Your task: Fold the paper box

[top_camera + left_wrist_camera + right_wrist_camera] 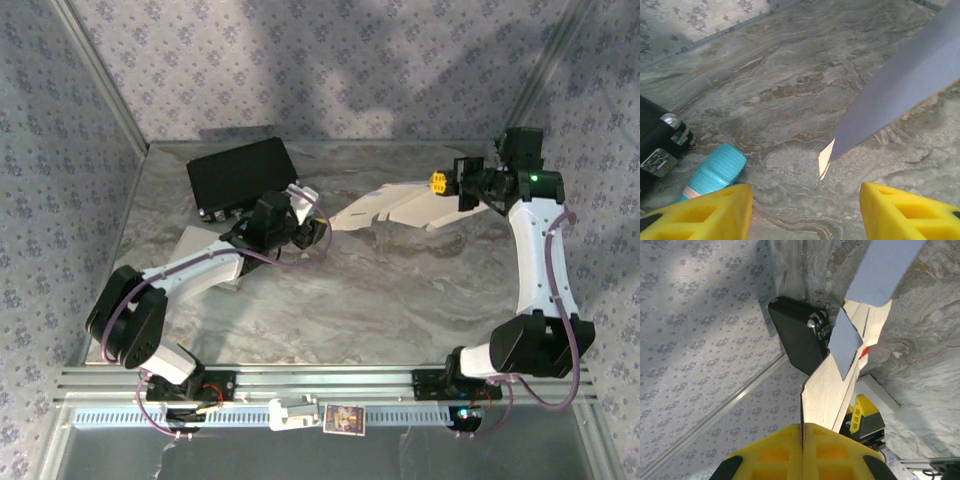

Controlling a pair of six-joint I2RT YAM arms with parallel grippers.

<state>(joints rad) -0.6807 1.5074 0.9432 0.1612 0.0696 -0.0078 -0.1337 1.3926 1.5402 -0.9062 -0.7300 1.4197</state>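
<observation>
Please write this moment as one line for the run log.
left pincer: open, paper box tip just ahead | right pincer: shut on paper box edge | paper box: not yet folded

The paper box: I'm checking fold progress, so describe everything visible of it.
The paper box is an unfolded flat cardboard blank, pale-faced, tan at its cut edges, with several flaps and pointed tabs. One edge is pinched in the shut right tool, which holds it raised and tilted. Its pointed tip hangs ahead of the open left tool, untouched.
</observation>
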